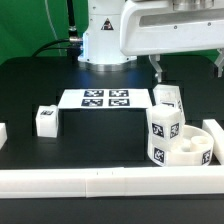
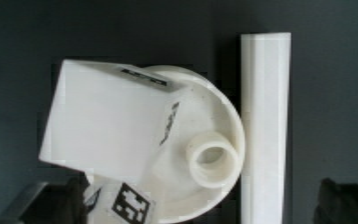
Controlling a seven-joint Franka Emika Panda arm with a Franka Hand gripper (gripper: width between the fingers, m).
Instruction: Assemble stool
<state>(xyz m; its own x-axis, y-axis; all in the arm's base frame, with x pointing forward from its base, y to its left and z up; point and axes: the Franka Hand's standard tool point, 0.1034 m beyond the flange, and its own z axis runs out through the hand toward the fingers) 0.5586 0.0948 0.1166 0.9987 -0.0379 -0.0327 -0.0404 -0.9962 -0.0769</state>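
Observation:
The round white seat [image 1: 203,152] lies at the exterior view's right, against the front rail. One tagged white leg [image 1: 163,131] stands upright in the seat's left side. A second leg [image 1: 168,98] stands just behind the seat, and a third leg [image 1: 46,120] rests alone at the left. My gripper [image 1: 188,66] hangs open well above the seat, holding nothing. In the wrist view the seat [image 2: 208,120] and the mounted leg [image 2: 105,110] lie below, with a round socket [image 2: 213,155] showing. The dark fingertips [image 2: 51,205] stand wide apart around the gripper [image 2: 190,204].
The marker board [image 1: 105,98] lies flat at the table's middle, in front of the robot base. A long white rail [image 1: 90,182] runs along the front edge, with a short rail piece [image 1: 3,132] at the left. In the wrist view a rail [image 2: 265,110] runs beside the seat.

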